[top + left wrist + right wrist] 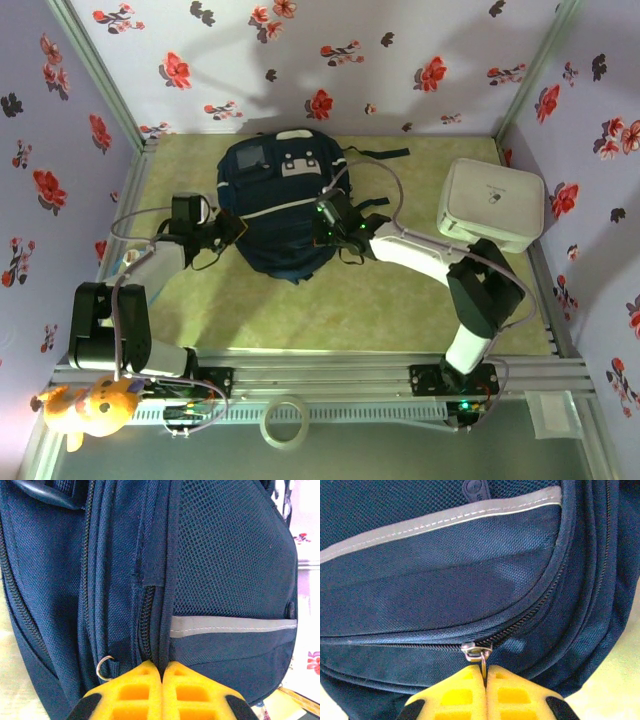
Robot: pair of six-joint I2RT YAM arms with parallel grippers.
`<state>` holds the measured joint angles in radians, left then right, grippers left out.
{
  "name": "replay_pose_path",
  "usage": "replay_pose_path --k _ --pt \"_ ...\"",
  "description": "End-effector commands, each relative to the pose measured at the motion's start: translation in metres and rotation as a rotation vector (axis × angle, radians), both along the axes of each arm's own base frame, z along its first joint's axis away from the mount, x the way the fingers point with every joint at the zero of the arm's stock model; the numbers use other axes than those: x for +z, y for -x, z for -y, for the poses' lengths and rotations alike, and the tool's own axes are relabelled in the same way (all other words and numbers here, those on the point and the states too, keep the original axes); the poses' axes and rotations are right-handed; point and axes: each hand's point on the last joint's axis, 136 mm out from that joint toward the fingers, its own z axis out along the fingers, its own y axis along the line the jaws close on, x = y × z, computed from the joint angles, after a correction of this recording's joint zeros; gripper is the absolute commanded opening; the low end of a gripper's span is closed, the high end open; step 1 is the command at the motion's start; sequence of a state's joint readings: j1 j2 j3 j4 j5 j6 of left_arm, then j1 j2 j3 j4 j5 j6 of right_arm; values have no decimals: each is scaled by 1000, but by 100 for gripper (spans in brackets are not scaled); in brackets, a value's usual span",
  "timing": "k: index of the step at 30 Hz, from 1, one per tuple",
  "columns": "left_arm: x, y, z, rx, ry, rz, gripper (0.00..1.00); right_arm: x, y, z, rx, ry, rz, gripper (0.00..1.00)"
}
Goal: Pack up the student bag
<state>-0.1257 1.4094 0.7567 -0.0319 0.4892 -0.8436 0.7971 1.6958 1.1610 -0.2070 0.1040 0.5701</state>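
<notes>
The student bag (280, 190), a large navy backpack with grey patches, lies in the middle of the green mat. My left gripper (232, 228) is at its left side. In the left wrist view its yellow fingertips (162, 667) are shut on a navy piped seam of the student bag (225, 580), beside a zipper and a small metal ring (104, 667). My right gripper (322, 228) is on the bag's right side. There its tips (484, 669) are shut on the metal pull hanging from a zipper slider (477, 651) on a closed front pocket.
A white rounded-square box (493, 203) stands at the right of the mat, near the right wall. An orange plush toy (90, 405) and a tape roll (284, 420) lie below the front rail. Flowered walls enclose three sides.
</notes>
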Motion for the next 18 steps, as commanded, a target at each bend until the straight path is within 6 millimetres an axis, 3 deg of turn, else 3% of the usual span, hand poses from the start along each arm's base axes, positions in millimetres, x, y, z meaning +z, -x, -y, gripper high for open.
replay_pose_path --k 1,5,9,15,18 --pt "9 -7 6 -50 -57 44 0 2 29 7 28 -9 -20 0" --pt "9 -19 11 -61 -72 56 0 -2 55 -2 93 -66 -22 0" --pt "13 -41 13 -55 -85 69 0 -4 63 -16 111 -156 -31 0" --pt "26 -74 3 9 -148 101 22 0 47 -43 103 -242 4 0" --pt "27 -77 -7 58 -169 96 36 9 36 -57 90 -271 21 0"
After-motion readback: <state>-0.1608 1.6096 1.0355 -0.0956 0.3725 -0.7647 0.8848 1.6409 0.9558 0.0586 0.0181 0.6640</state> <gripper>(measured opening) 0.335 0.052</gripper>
